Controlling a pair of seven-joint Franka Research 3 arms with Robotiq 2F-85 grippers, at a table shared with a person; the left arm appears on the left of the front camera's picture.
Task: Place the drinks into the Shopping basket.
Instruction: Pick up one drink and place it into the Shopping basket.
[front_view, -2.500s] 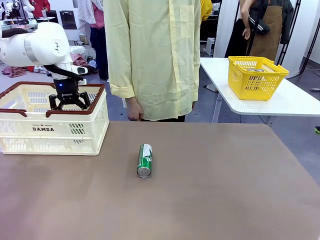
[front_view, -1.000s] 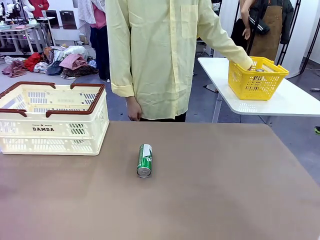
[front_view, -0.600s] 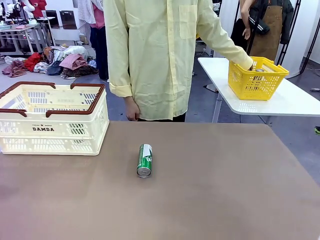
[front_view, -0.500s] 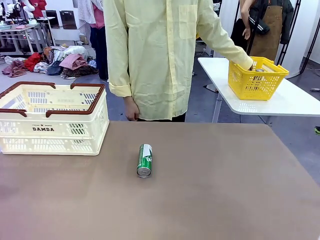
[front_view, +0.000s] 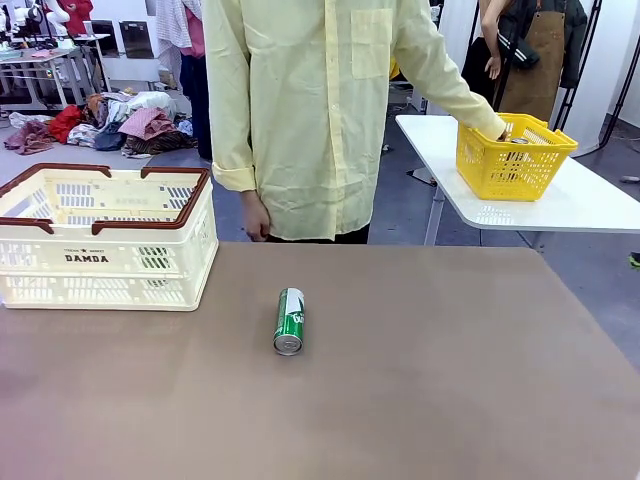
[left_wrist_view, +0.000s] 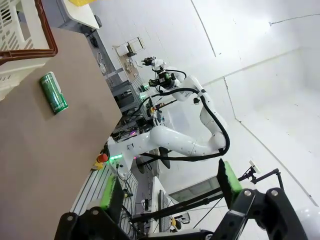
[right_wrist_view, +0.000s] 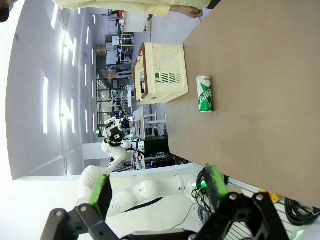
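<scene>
Our left gripper (left_wrist_view: 169, 186) and right gripper (right_wrist_view: 157, 187) both gape empty, and one slim green metal drink can (front_view: 289, 321) lies sideways on the brown table (front_view: 450, 380), yet to go into the cream-white plastic lattice basket (front_view: 100, 258) at its ten o'clock.

Green drink can (front_view: 289, 321) w/ white marks lies on its side mid-table (front_view: 450, 380), silver top twd robot. Cream Shopping basket (front_view: 120, 262), brown handles, upright at left, well apart.

Brown matte tabletop (front_view: 450, 380) at 6 o'clock. White rounded side table (front_view: 560, 205) at 2 o'clock, carrying a small yellow plastic lattice basket (front_view: 510, 155). Grey floor (front_view: 405, 205) beyond. Heap of mixed clothes (front_view: 130, 125) at 10 o'clock. Plain white walls (left_wrist_view: 260, 50); bright, even light.
</scene>
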